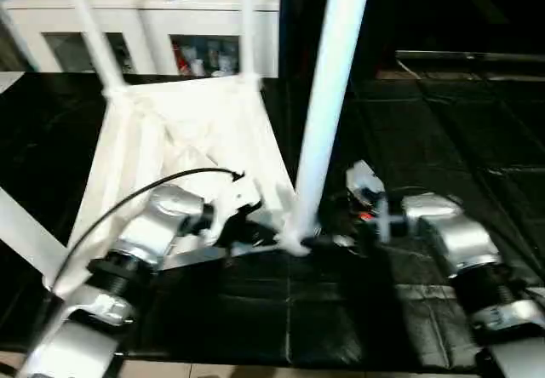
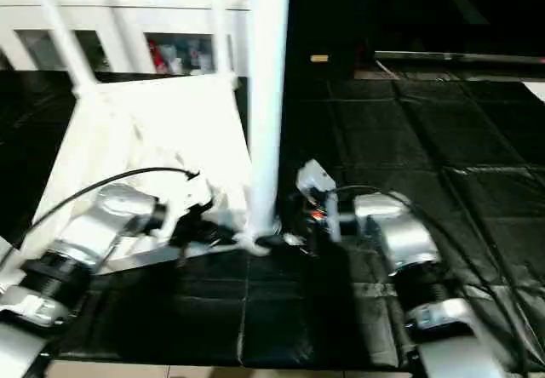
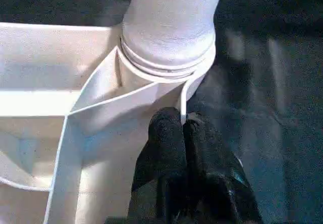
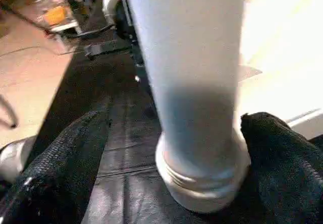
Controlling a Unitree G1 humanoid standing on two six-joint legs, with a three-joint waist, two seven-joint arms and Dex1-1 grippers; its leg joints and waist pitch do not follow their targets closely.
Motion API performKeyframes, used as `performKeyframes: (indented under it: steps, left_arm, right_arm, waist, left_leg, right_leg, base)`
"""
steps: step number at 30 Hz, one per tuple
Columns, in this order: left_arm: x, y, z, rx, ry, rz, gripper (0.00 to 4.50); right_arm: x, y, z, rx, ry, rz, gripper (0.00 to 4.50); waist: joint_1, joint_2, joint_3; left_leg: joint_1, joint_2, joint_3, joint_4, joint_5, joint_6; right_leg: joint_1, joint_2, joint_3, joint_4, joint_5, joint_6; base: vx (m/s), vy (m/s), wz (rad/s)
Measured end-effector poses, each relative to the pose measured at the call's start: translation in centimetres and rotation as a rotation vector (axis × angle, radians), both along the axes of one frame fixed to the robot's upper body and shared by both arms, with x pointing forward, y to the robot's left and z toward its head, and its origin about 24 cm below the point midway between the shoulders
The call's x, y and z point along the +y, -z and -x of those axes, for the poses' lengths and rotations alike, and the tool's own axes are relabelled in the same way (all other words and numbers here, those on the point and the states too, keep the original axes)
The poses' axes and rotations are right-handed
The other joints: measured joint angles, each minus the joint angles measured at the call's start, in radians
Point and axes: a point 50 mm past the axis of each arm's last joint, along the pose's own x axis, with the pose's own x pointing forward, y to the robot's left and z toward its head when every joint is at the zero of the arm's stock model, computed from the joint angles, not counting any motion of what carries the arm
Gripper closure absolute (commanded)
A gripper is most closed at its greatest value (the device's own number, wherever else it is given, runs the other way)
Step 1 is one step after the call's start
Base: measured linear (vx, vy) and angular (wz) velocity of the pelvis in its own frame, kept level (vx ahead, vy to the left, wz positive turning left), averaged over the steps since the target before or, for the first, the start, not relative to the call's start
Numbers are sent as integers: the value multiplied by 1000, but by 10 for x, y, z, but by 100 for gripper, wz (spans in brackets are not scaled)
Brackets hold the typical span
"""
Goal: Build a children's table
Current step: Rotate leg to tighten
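black floor mats [image 1: 443, 157], white cabinet [image 1: 153, 20] w/ glass doors behind

An all-white plastic rectangular table top [image 2: 145, 140] lies underside up on a floor of black padded mats [image 2: 409, 140]. A long white tapered tube leg [image 2: 266, 97] stands upright in the near corner socket; two further white legs [image 2: 58, 33] rise from the far corners. The left silver forearm [image 2: 81, 242], trailing a black cable [image 2: 94, 189], reaches to the top's near edge. The right silver forearm [image 2: 400, 242] lies on the other side, its right gripper [image 2: 308, 201] just beside the foot of the upright leg. Beyond stands a white cabinet with glass doors [image 2: 162, 50].
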Motion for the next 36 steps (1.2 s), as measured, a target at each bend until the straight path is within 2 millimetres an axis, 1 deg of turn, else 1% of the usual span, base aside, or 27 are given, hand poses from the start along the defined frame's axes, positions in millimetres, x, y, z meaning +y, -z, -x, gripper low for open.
performKeyframes:
  steps: [3, 7, 8, 9, 10, 12, 14, 16, 18, 20, 23, 24, 25, 28, 30, 31, 32, 35, 36]
  left_arm:
    - [1, 0, 2, 4, 35, -9, 450]
    - [2, -1, 4, 12, 76, -17, 450]
    - [2, -1, 5, 14, 82, -17, 450]
    - [2, -1, 6, 15, 89, -20, 450]
    - [2, -2, 7, 13, 101, -26, 450]
    - [2, -2, 9, 17, 122, -32, 450]
    - [2, -2, 10, 20, 134, -32, 450]
    - [2, -2, 11, 20, 138, -32, 450]
    - [2, -2, 11, 20, 138, -33, 450]
    - [2, -2, 11, 20, 138, -33, 450]
    - [2, -2, 11, 20, 138, -34, 450]
    - [2, -2, 11, 20, 139, -34, 450]
    - [2, -2, 11, 19, 139, -35, 450]
    - [1, -2, 11, 19, 143, -35, 450]
    - [1, -2, 11, 19, 143, -35, 450]
    - [1, -2, 11, 20, 143, -35, 450]
    - [1, -2, 11, 20, 144, -34, 450]
    - [0, -1, 11, 28, 139, -29, 450]
    - [-1, -1, 11, 33, 134, -24, 450]
  right_arm:
    - [0, -5, -2, -8, -30, -1, 3]
    - [4, -3, 2, 14, -96, 3, 3]
    - [4, -3, 2, 15, -99, 3, 21]
    - [4, -2, 2, 17, -102, 2, 21]
    - [5, -2, 2, 23, -107, -1, 42]
    - [6, 0, 3, 34, -116, -7, 48]
    - [9, 1, 4, 40, -127, -16, 67]
    - [10, 1, 5, 45, -140, -21, 86]
    - [11, 2, 5, 50, -152, -19, 93]
    - [11, 2, 6, 54, -159, -20, 118]
    - [11, 3, 7, 62, -171, -22, 129]
    - [11, 3, 7, 63, -171, -23, 151]
    - [11, 3, 7, 65, -171, -24, 151]
    - [11, 2, 5, 67, -167, -27, 172]
    - [12, 2, 5, 68, -166, -31, 195]
    - [12, 2, 5, 70, -165, -38, 195]
    - [12, 2, 5, 70, -164, -41, 212]
    - [15, 2, 5, 69, -151, -50, 235]
    - [16, 3, 5, 71, -144, -56, 235]
  waist:
    - [6, 0, 0]
    - [13, 0, 0]
    - [15, 0, 0]
    - [18, -1, 0]
    - [21, -1, 0]
    - [24, -1, 0]
    - [28, -1, 0]
    - [28, -1, 0]
    - [28, -1, 0]
    - [28, -1, 0]
    - [28, -1, 0]
    - [28, -1, 0]
    - [28, -1, 0]
    - [28, -1, 0]
    - [28, -1, 0]
    - [29, -1, 0]
    - [29, -1, 0]
    - [29, -1, 0]
    - [28, -1, -1]
  left_leg:
    - [0, 0, 0, 0, 0, 0]
    - [0, 0, 1, 1, 0, 0]
    - [0, 0, 1, 1, 0, 0]
    - [0, 0, 1, 1, 0, 0]
    - [0, 0, 1, 1, 0, 0]
    - [0, 0, 1, 1, 0, 0]
    - [0, 0, 1, 1, 0, 0]
    - [0, 0, 1, 2, 0, 0]
    - [0, 0, 1, 2, 0, 0]
    - [0, 0, 2, 2, 0, 0]
    - [0, 0, 2, 2, 0, 0]
    - [0, 0, 2, 2, 0, 0]
    - [0, 0, 2, 2, 0, 0]
    - [0, 0, 2, 2, 0, 0]
    - [0, 0, 2, 2, 0, 0]
    - [0, 0, 2, 2, 0, 0]
    - [0, 0, 2, 2, 0, 0]
    - [0, 0, 2, 2, 0, 0]
    - [1, 0, 2, 2, 0, 0]
  right_leg:
    - [1, 0, 0, 0, 0, 0]
    - [1, -1, 1, 0, 0, 0]
    - [1, -1, 1, 0, 0, 0]
    - [1, -1, 1, 0, 0, 0]
    - [1, 0, 1, 0, 0, 0]
    - [0, 0, 1, 1, 0, 0]
    - [0, -1, 1, 1, 0, 0]
    - [1, -1, 2, 1, 0, 0]
    - [1, -1, 2, 1, 0, 0]
    - [1, -1, 2, 1, 0, 0]
    - [1, -1, 2, 2, 0, 0]
    - [1, -1, 2, 2, 0, 0]
    - [1, -1, 2, 2, 0, 0]
    - [1, -1, 2, 2, 0, 0]
    - [1, -1, 2, 2, 0, 1]
    - [1, -1, 2, 2, 0, 1]
    - [1, -1, 2, 2, 0, 1]
    - [1, -1, 2, 2, 0, 1]
    - [1, -1, 2, 2, 0, 1]
  base:
    - [0, 0, 0]
    - [0, 0, 0]
    - [0, 0, 0]
    - [0, 0, 0]
    - [0, 0, 0]
    - [0, 0, 0]
    - [0, 0, 0]
    - [0, 0, 0]
    - [0, 0, 0]
    - [0, 0, 0]
    - [0, 0, 0]
    - [0, 0, 0]
    - [0, 0, 0]
    - [0, 0, 0]
    - [0, 0, 0]
    - [0, 0, 0]
    - [0, 0, 0]
    - [0, 0, 0]
    - [0, 0, 0]
